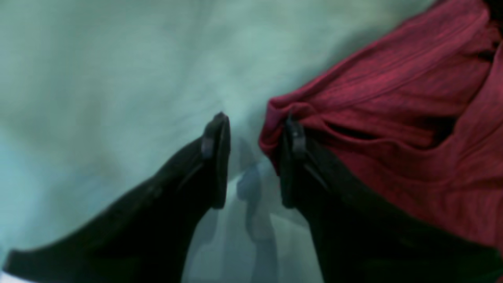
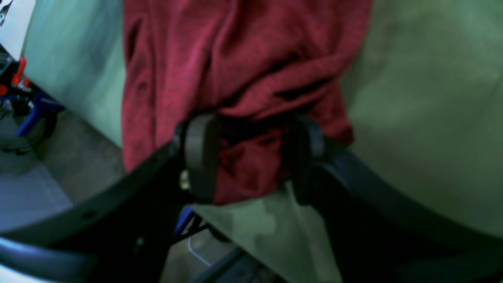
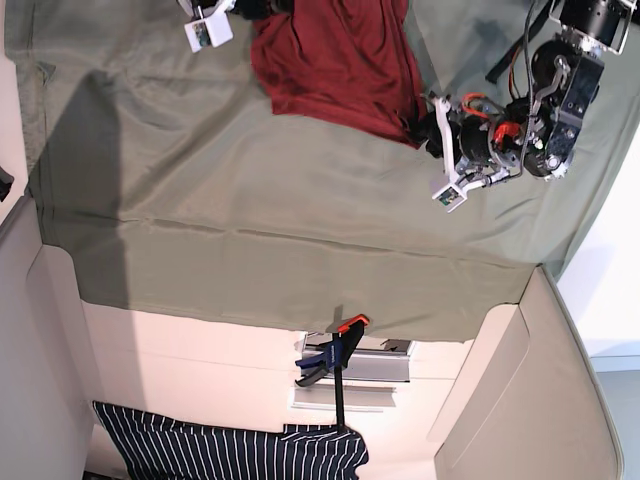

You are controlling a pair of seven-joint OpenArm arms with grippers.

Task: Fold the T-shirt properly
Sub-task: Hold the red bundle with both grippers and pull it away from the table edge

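The dark red T-shirt (image 3: 335,65) lies crumpled on the green cloth at the top middle of the base view. My left gripper (image 1: 253,157) is open at the shirt's corner; one finger (image 1: 292,141) touches the fabric's folded edge (image 1: 275,110), and nothing lies between the jaws. In the base view this gripper (image 3: 428,128) sits at the shirt's lower right corner. My right gripper (image 2: 253,157) stands open around a bunched part of the T-shirt (image 2: 243,70), with red fabric filling the gap between the fingers. In the base view that arm is mostly cut off at the top edge.
A green cloth (image 3: 250,200) covers the table, with a crease running across it. A black and orange clamp (image 3: 338,355) holds its near edge. A dark striped garment (image 3: 230,455) lies below the table. Floor and blue clamps (image 2: 35,110) show past the table edge.
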